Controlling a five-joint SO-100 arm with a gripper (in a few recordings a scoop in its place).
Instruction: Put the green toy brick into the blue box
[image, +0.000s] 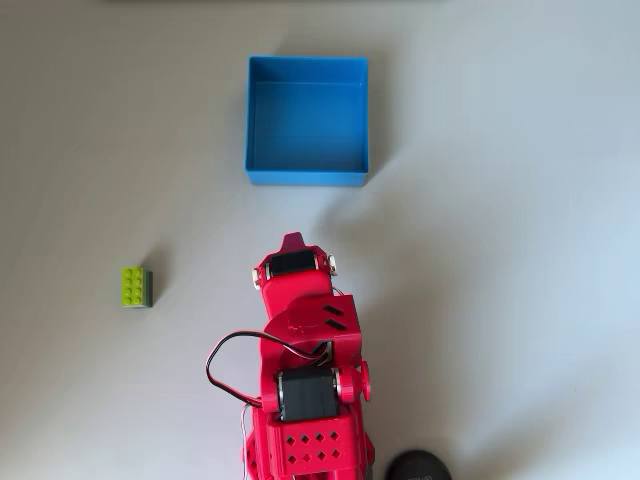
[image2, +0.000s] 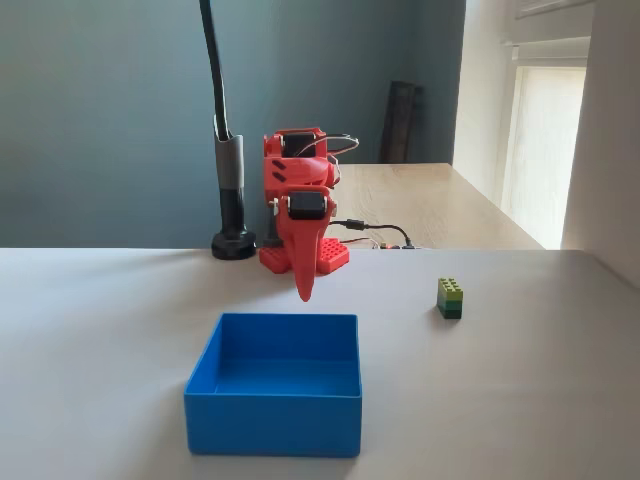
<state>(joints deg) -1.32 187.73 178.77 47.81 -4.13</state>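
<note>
Both views are evenly and softly lit by daylight. In the fixed view, a bright, slightly overexposed window (image2: 545, 150) is seen at the right edge. In the overhead view, the pale tabletop (image: 520, 300) is shaded darker toward its left edge, and faint, soft shadows are cast beside the blue box (image: 307, 120) and the green toy brick (image: 136, 287). Focus is slightly soft; glare is seen at the window.

I saw a big white table (image2: 560, 400). A black pole on a round base (image2: 232, 243) stood behind it, by a blue-grey wall (image2: 100, 110).
</note>
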